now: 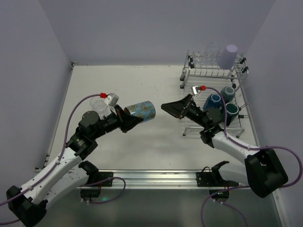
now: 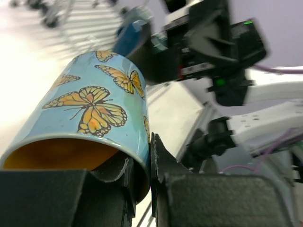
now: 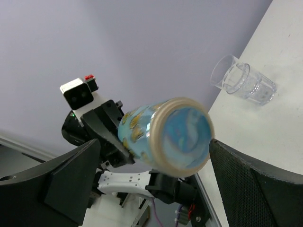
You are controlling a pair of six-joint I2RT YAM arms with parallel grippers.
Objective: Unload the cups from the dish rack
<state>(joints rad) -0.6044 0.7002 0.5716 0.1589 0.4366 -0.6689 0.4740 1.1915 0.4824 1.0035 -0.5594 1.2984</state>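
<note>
Butterfly mug (image 1: 142, 110), pale blue outside and orange inside, is pinched by its rim in your left gripper (image 1: 127, 119). One finger (image 2: 111, 177) sits inside the mouth and the other against the outer wall, so the jaws are closed on the mug's wall. The mug lies on its side off the table (image 1: 156, 151), its base aimed at your right gripper (image 1: 169, 110). That gripper's jaws stand wide apart and clear of the mug. In the right wrist view, the mug's base is framed between the two spread fingers (image 3: 71, 182).

Your left arm reaches in from the near-left corner, forearm angled toward mid-table. Your right arm stretches leftward from in front of the dish rack (image 1: 210, 73), wrist turned to face the mug.

One clear glass (image 1: 100, 105) stands upright on the table just beside the left wrist. At far right, the rack's lower tier holds three dark blue-teal mugs (image 1: 213, 101), close together. The upper tier carries one lavender tumbler (image 1: 230, 54) at its right rear corner. Clear glassware beside the tumbler is too faint to count.
</note>
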